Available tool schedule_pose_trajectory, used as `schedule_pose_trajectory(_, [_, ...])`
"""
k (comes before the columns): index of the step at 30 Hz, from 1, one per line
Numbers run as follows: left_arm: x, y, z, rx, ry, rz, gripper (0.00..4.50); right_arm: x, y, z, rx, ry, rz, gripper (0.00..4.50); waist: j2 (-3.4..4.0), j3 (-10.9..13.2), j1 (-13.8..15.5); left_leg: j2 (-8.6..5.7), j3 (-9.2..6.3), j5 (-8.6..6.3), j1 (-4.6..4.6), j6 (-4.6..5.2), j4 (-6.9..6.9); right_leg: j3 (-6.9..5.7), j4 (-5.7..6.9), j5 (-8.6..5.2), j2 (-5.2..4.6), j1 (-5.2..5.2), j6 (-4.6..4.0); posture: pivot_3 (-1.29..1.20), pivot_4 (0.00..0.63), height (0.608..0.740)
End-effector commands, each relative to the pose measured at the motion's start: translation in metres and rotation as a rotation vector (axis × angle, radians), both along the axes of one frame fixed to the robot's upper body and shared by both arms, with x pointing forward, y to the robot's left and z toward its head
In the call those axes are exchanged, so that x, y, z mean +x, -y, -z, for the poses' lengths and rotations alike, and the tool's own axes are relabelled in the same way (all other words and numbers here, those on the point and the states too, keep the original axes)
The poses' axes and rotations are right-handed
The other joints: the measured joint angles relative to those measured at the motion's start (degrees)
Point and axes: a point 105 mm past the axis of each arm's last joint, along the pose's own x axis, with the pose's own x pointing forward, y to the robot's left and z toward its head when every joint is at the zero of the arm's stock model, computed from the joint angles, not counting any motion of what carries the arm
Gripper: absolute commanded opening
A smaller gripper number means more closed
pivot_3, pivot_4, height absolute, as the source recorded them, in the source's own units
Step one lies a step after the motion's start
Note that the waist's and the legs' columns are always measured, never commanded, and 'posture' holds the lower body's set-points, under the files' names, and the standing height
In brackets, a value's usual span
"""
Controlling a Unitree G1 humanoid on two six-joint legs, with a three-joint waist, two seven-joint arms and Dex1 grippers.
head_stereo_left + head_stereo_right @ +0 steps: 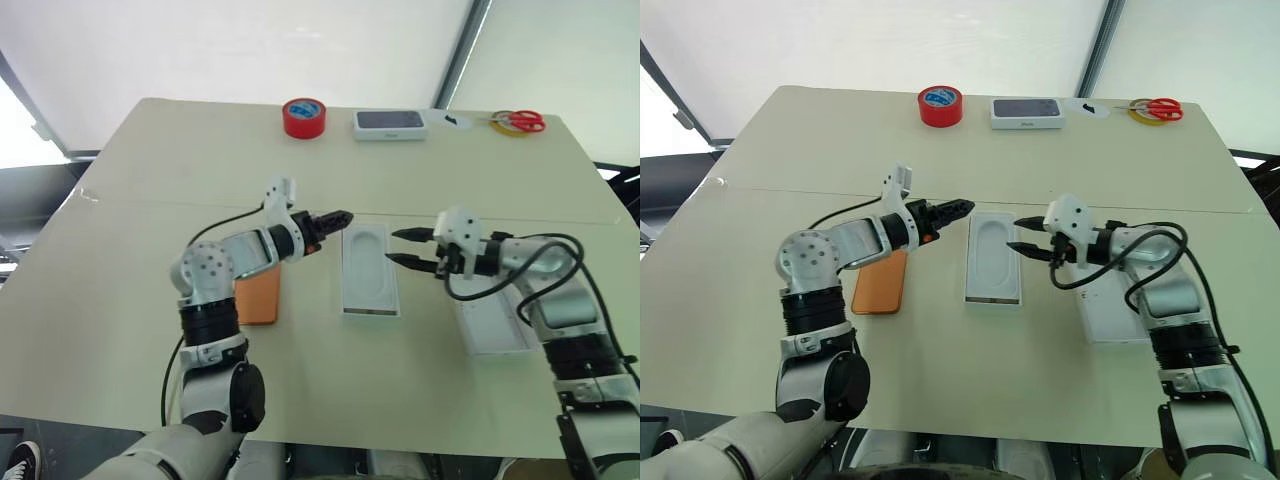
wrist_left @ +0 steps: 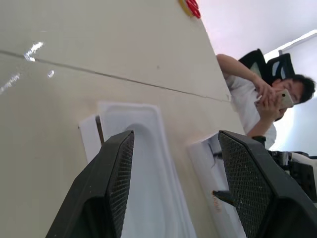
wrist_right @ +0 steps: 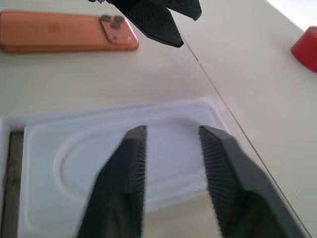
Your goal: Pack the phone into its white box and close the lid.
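Nearest the camera, the left gripper [image 1: 338,217] hovers above the pale table [image 1: 120,330] with its two black fingers parted and nothing between them; in the left wrist view the pads [image 2: 121,168] stand well apart, framing the insert below. The right gripper [image 1: 398,247] faces it from the opposite side, its fingers [image 3: 133,163] parted by a narrower gap, also empty, held well above the table by the insert's far half.

Between the two grippers lies the thin white insert with an oval recess [image 1: 369,268], seated in the white box [image 3: 11,163], whose brownish inner floor shows as a strip along one edge in the right wrist view. The phone [image 1: 880,282], orange, lies flat on the table beside the box on the robot's left, partly under the left forearm; its back faces up, with the camera block of dark lenses [image 3: 115,27] visible. It is outside the box.

On the robot's right, partly beneath the right forearm, the lid [image 1: 492,327] rests on the table, well apart from the box.

Along the far edge of the table stand a roll of red tape [image 1: 301,117], a white box with dark top [image 1: 390,123], and red-handled scissors [image 1: 517,121]. A seated person [image 2: 257,99] holding a phone appears beyond the table in the left wrist view.
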Motion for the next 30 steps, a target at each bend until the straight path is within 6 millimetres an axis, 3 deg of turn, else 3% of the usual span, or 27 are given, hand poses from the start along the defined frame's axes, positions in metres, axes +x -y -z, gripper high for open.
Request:
schedule_pose_trajectory(1, [-0.007, -0.005, -0.009, 0.068, 0.147, 0.005, 2.85, 0.005, -0.017, -0.007, -0.02, 0.088, 0.006, 0.05, 0.06, 0.0, -0.02, 0.0, 0.0, 0.0, 0.01, 0.0, -0.01, 0.0, 0.0, 0.0, 0.0, 0.0, 0.0, 0.0, 0.15, 0.74])
schedule_pose_trajectory(4, [-0.01, -0.045, -0.01, 0.258, 0.454, -0.077, 2.85, 0.011, -0.025, 0.011, -0.151, 0.134, 0.006, 0.05, 0.06, 0.0, -0.42, 0.0, 0.02, 0.0, 0.0, -0.01, -0.02, 0.0, 0.0, 0.0, 0.0, -0.02, 0.0, 0.0, 0.15, 0.74])
schedule_pose_trajectory(7, [-0.017, -0.075, -0.009, 0.282, 0.555, -0.108, 2.85, 0.012, -0.029, 0.013, -0.194, 0.158, -0.013, 0.05, 0.09, 0.02, -1.03, 0.02, 0.08, 0.05, 0.01, -0.1, -0.16, 0.05, 0.0, -0.01, 0.02, -0.12, -0.03, 0.0, 0.15, 0.74])
schedule_pose_trajectory(10, [-0.028, -0.103, 0.01, 0.582, 0.793, -0.075, 2.85, 0.006, -0.03, 0.023, -0.309, 0.178, -0.088, 0.05, 0.1, 0.02, -1.28, 0.01, 0.06, 0.05, -0.01, -0.09, -0.14, 0.03, -0.01, -0.01, -0.01, -0.11, -0.03, 0.0, 0.15, 0.74])
schedule_pose_trajectory(13, [-0.035, -0.129, 0.017, 0.516, 0.77, -0.12, 2.85, 0.004, -0.034, 0.025, -0.372, 0.198, -0.142, 0.05, 0.14, 0.05, -1.07, 0.0, 0.09, 0.02, -0.01, -0.03, -0.2, 0.05, -0.04, -0.02, -0.08, -0.14, -0.05, 0.0, 0.15, 0.74])
schedule_pose_trajectory(15, [-0.039, -0.135, 0.024, 0.589, 0.806, -0.096, 2.85, -0.003, -0.038, 0.027, -0.396, 0.177, -0.209, 0.05, 0.13, 0.06, -1.2, 0.01, 0.08, -0.01, -0.02, 0.01, -0.19, 0.05, -0.04, -0.01, -0.11, -0.14, -0.05, 0.0, 0.15, 0.74])
schedule_pose_trajectory(20, [-0.04, -0.138, 0.026, 0.585, 0.818, -0.096, 2.85, -0.021, -0.038, 0.037, -0.503, 0.173, -0.355, 0.05, 0.13, 0.06, -1.28, 0.01, 0.05, -0.23, -0.03, 0.39, -0.18, 0.04, -0.05, -0.01, -0.2, -0.13, -0.05, 0.0, 0.15, 0.74])
schedule_pose_trajectory(26, [-0.039, -0.136, 0.025, 0.621, 0.85, -0.139, 2.85, -0.05, -0.04, 0.04, -0.483, 0.048, -0.472, 0.05, 0.14, 0.06, -1.32, 0.01, 0.05, -0.25, -0.02, 0.43, -0.21, 0.04, -0.03, -0.01, -0.21, -0.16, -0.05, 0.0, 0.15, 0.74])
schedule_pose_trajectory(30, [-0.036, -0.139, 0.02, 0.614, 0.858, -0.17, 2.85, -0.05, -0.041, 0.036, -0.455, 0.04, -0.46, 0.05, 0.14, 0.06, -1.35, 0.01, 0.04, -0.28, -0.02, 0.48, -0.18, 0.04, -0.03, -0.01, -0.22, -0.14, -0.05, 0.0, 0.15, 0.74])
